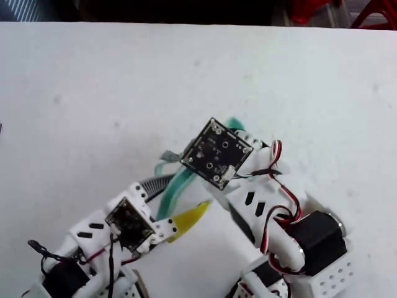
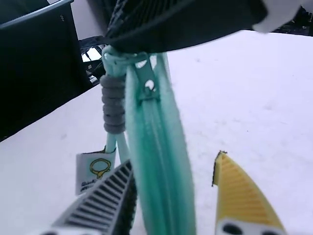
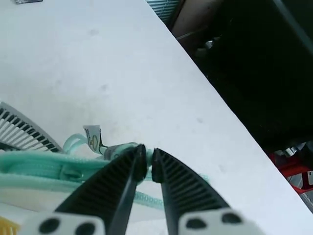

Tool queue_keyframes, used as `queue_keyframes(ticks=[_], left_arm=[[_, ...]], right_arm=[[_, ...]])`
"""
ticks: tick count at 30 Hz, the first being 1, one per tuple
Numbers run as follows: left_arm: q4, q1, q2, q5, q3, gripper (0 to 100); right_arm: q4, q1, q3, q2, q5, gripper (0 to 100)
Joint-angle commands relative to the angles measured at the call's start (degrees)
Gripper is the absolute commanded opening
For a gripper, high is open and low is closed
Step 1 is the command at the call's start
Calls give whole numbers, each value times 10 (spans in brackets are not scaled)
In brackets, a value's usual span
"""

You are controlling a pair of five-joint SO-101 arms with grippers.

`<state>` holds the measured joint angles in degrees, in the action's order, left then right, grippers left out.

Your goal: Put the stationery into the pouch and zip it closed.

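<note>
– Mint-green fabric, just toward 6 o'clock from the middle of the white table (image 1: 93, 81): is that the pouch (image 1: 178, 186)?

– Yes. Its long axis runs roughly from 7 o'clock to 1 o'clock, zip edge upward, with one arm at each side. A grey cord wrap (image 2: 113, 105) and a white label (image 2: 95, 171) lie just beside it, toward 11 o'clock.

– What does each gripper hold?

– Left gripper (image 2: 170, 164), entering from 7 o'clock: jaws apart, straddling the pouch. The ribbed grey finger (image 2: 105, 205) sits close against one flank. The yellow finger (image 2: 239, 196) stands clear of the other flank, so nothing is clamped. Right gripper (image 3: 149, 155), entering from 5 o'clock: black jaws all but closed, tips pinched at the zip line, apparently on the zip pull (image 2: 146, 81).

– How far along is the task?

– Late, by judgement. The stretch of zip between the left fingers looks meshed shut. The fabric hides the contents, so the loading of the stationery is inferred rather than seen. The right arm covers the rest of the zip, and whether any of it is open cannot be told. What is probably left is to bring the slider to its stop, if it is not there already, and then release both grippers.
</note>
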<state>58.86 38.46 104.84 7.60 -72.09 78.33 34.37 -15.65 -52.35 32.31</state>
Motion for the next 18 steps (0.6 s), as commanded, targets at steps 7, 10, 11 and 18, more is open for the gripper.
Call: queue_keyframes(ticks=[7, 10, 11, 18], left_arm=[[-48, 32, -1, -4, -5, 247], [-40, 42, -1, -2, -5, 247], [-41, 40, -1, -2, -5, 247], [-41, 38, -1, -2, -2, 223]], right_arm=[[-13, 4, -41, 6, -3, 18], [-16, 15, -40, 7, -3, 18], [-15, 27, -40, 7, -3, 18], [-15, 66, -42, 7, -7, 18]])
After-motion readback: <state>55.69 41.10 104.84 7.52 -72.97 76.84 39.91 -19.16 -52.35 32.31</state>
